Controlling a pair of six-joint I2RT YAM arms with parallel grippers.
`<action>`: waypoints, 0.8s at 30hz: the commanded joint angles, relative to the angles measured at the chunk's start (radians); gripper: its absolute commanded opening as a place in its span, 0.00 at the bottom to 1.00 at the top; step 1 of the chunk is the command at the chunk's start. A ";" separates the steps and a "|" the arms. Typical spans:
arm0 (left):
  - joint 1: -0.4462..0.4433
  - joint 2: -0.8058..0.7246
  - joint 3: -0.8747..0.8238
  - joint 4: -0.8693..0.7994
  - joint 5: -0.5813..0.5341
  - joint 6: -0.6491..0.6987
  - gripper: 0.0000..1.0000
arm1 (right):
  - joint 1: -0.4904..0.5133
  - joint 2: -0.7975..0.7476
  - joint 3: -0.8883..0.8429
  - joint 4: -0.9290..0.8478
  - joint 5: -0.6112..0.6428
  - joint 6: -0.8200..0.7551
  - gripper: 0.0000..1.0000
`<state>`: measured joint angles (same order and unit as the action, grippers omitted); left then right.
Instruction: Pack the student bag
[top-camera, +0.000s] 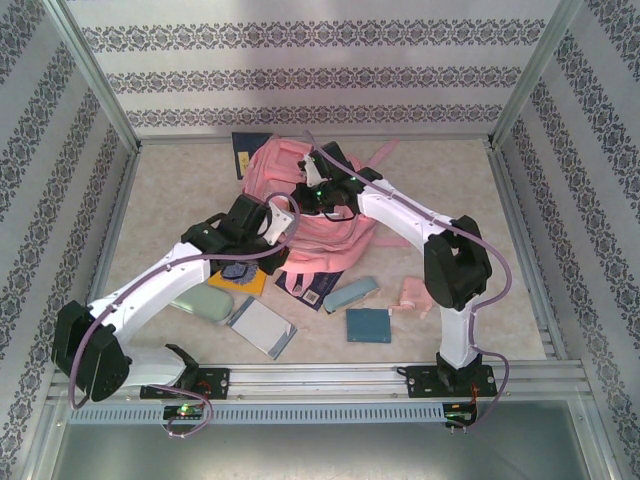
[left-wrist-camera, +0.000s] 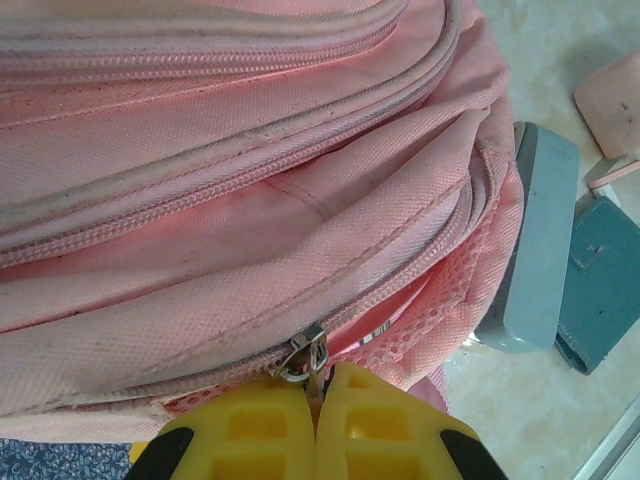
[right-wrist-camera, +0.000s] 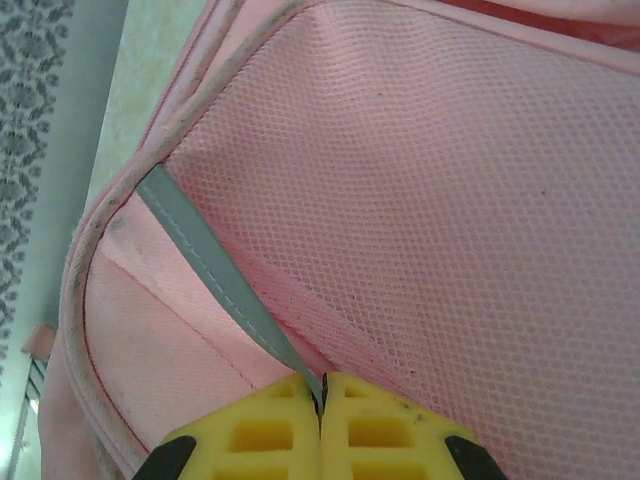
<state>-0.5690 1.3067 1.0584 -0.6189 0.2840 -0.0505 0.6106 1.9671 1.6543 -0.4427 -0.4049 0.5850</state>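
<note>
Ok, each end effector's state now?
Left end effector: shut on the metal zipper pull of the large pink fabric backpack.
Right end effector: shut on its grey fabric strip.

1. The top external camera sits high above and behind the arm bases (top-camera: 450, 378), facing down and forward across the whole table (top-camera: 160, 200).
2. The left wrist camera looks along the left gripper (left-wrist-camera: 316, 392), very close to the student bag (left-wrist-camera: 250, 230), facing its zips (left-wrist-camera: 200, 192).
3. The right wrist camera looks along the right gripper (right-wrist-camera: 322, 392), very close, facing the bag's mesh (right-wrist-camera: 450, 200).
4. All three views share the student bag.
</note>
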 joint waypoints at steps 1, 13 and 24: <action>-0.003 0.003 0.058 -0.022 0.079 -0.029 0.00 | 0.012 -0.002 0.038 0.064 0.146 0.170 0.00; 0.000 0.005 0.146 -0.133 -0.083 0.036 0.00 | 0.011 -0.115 0.077 -0.046 0.295 0.268 0.00; 0.080 0.066 0.213 -0.127 -0.157 0.047 0.00 | 0.005 -0.031 0.221 -0.188 0.076 0.108 0.00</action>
<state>-0.5041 1.3449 1.2217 -0.7502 0.1513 -0.0265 0.6102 1.9137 1.8156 -0.6197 -0.2390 0.7284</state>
